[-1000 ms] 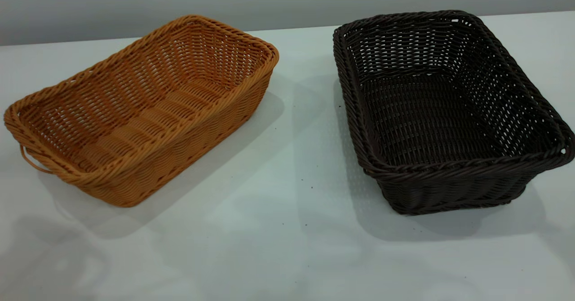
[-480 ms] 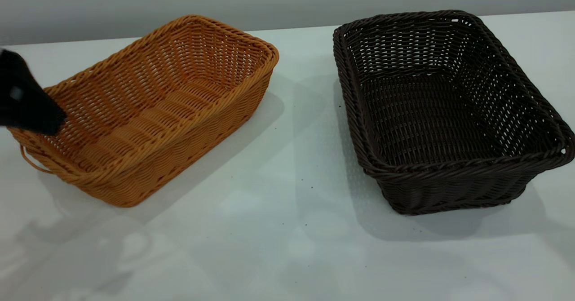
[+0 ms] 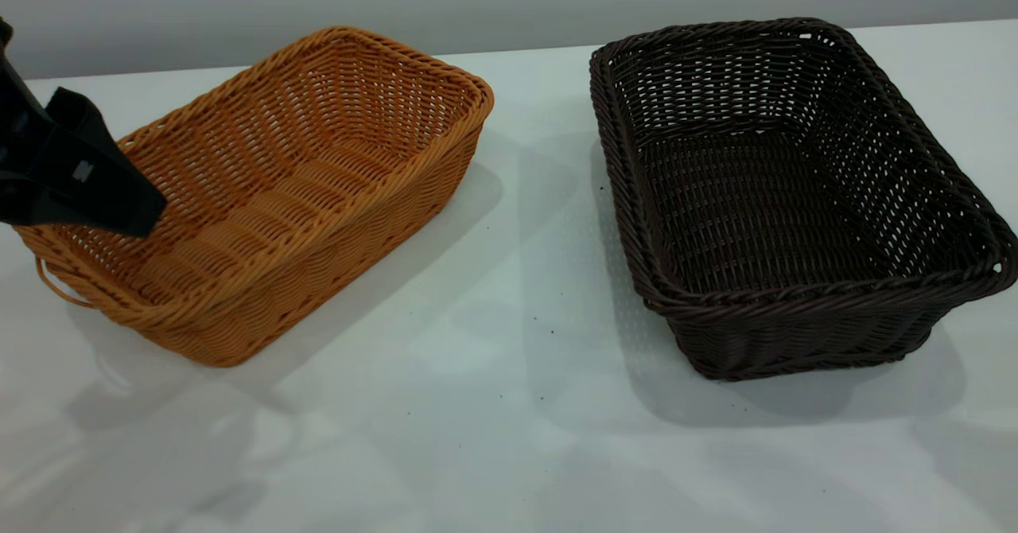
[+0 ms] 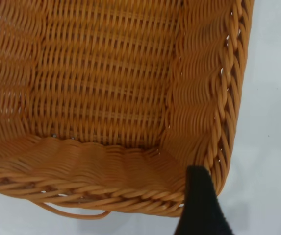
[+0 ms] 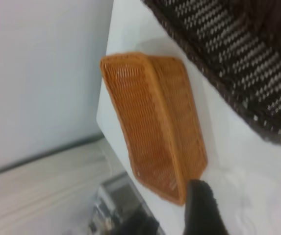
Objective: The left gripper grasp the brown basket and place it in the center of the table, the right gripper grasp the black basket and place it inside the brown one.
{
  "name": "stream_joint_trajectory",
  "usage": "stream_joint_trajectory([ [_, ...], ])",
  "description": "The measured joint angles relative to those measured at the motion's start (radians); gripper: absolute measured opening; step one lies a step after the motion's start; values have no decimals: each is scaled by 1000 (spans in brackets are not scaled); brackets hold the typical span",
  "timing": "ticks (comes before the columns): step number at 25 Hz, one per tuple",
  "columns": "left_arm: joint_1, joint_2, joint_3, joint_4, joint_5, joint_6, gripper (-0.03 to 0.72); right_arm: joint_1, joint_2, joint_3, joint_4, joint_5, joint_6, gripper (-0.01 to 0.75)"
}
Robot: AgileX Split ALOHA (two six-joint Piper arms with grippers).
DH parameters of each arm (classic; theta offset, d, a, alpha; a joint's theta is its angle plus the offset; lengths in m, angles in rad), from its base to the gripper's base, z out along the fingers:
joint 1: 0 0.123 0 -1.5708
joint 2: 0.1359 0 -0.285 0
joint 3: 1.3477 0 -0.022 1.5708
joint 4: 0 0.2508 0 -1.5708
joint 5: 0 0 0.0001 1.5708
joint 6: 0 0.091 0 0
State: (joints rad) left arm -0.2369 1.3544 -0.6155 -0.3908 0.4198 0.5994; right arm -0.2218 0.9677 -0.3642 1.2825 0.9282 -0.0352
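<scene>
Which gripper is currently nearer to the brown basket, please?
Left. The left gripper sits over the brown basket at its looped end; the right gripper is outside the exterior view.

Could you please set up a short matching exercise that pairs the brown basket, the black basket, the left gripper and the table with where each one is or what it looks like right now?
Things:
1. brown basket
2. black basket
3. left gripper
4. table

Descriptions:
A. plain white, with a few tiny dark specks
B. on the right side of the exterior view, with no gripper near it
C. on the left side, small loop at its near end
D. over the near-left end of a basket, at the rim

Pairs: 1-C, 2-B, 3-D, 4-A
</scene>
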Motion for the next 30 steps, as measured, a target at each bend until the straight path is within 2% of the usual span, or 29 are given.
stream_joint_trajectory([
  [5, 0, 0, 0, 0, 0, 0, 397, 163, 7, 0, 9, -128, 99, 379],
  [11, 0, 0, 0, 0, 3, 0, 397, 420, 98, 0, 38, -388, 220, 371],
  [14, 0, 0, 0, -1, 3, 0, 397, 534, 176, 0, 79, -498, 230, 371],
  [16, 0, 0, 0, -4, 3, 0, 397, 594, 236, -2, 103, -531, 220, 371],
  [19, 0, 0, 0, -24, 3, 0, 397, 633, 322, -3, 147, -529, 176, 371],
  [30, 0, 0, 0, -31, -10, 0, 397, 633, 497, -6, 449, -488, -169, 371],
])
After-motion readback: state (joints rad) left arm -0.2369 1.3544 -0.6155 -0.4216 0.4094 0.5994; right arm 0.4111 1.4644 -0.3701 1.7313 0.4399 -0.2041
